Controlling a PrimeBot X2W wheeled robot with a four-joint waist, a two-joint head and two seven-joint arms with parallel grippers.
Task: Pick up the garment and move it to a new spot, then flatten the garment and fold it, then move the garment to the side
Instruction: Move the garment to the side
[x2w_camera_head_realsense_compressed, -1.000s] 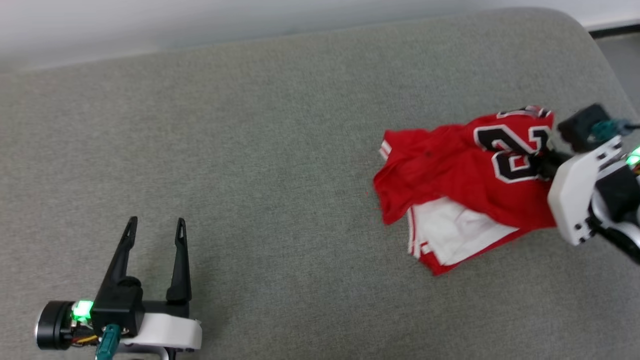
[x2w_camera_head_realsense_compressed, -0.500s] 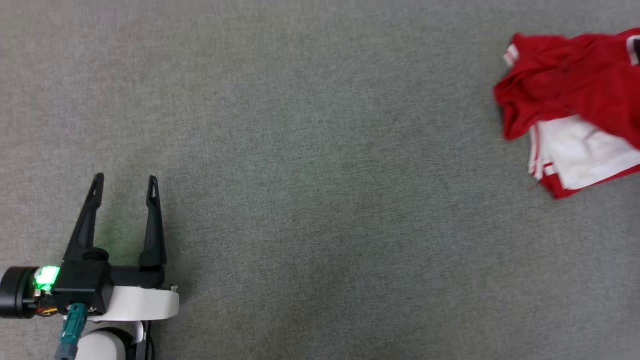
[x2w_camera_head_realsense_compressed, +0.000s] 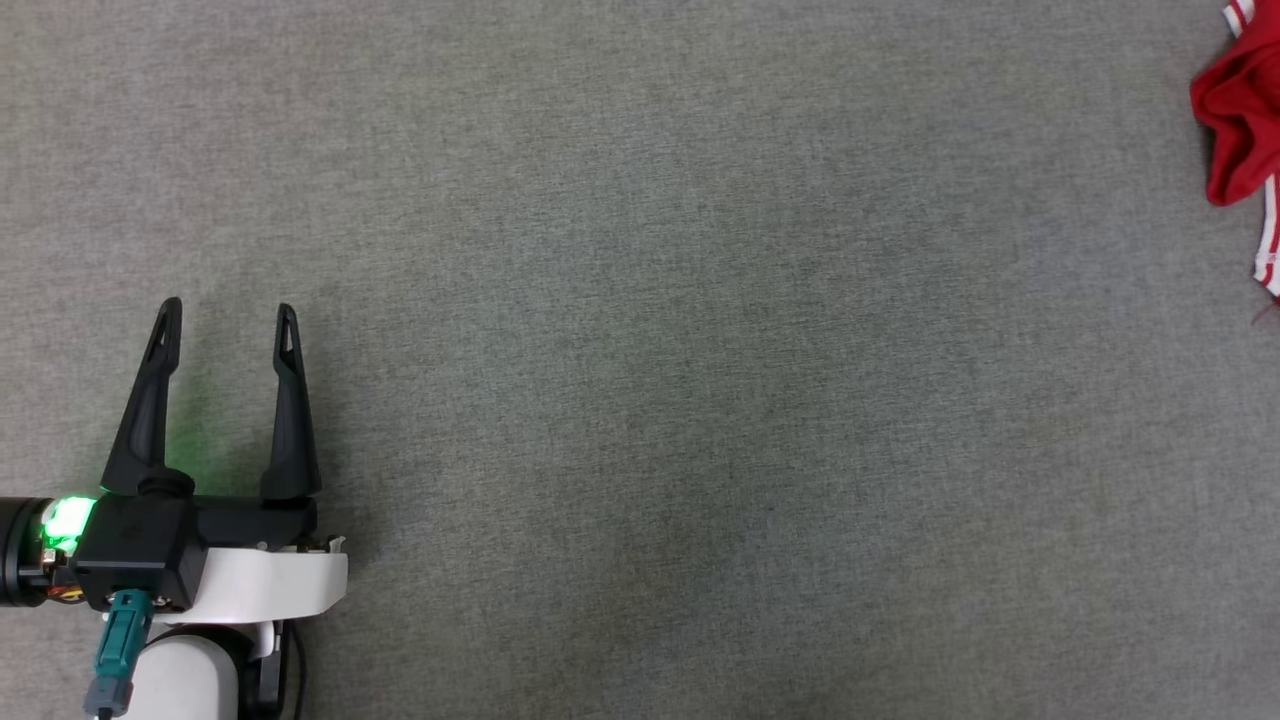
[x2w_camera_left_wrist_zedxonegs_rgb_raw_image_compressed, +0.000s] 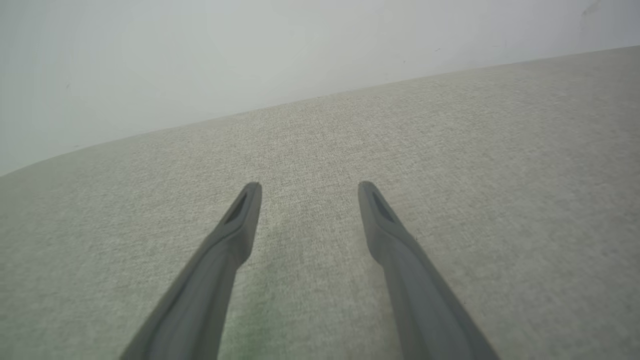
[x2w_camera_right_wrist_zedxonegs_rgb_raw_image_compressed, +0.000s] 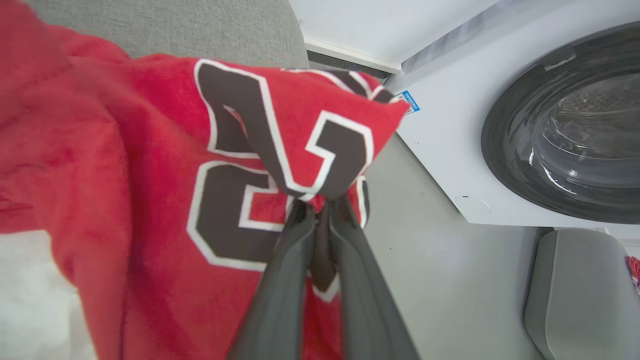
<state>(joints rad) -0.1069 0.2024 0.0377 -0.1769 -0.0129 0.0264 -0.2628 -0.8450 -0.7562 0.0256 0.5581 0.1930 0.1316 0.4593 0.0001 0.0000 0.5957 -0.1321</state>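
The garment, a red jersey with a black white-outlined number, hangs bunched in the right wrist view. My right gripper is shut on a fold of it at the number. In the head view a red edge of the garment with striped trim shows at the far right. My left gripper sits at the lower left over the grey cushion, open, with nothing between its fingers. The left wrist view has the left gripper over bare grey fabric.
The grey fabric surface spreads wide between the two arms. In the right wrist view a white washing machine with a dark round door stands beyond the cushion's edge, and a grey bin is below it.
The head camera has swung left and down, so the garment slid to the right edge of its view and the right gripper left it. The left gripper stayed open.
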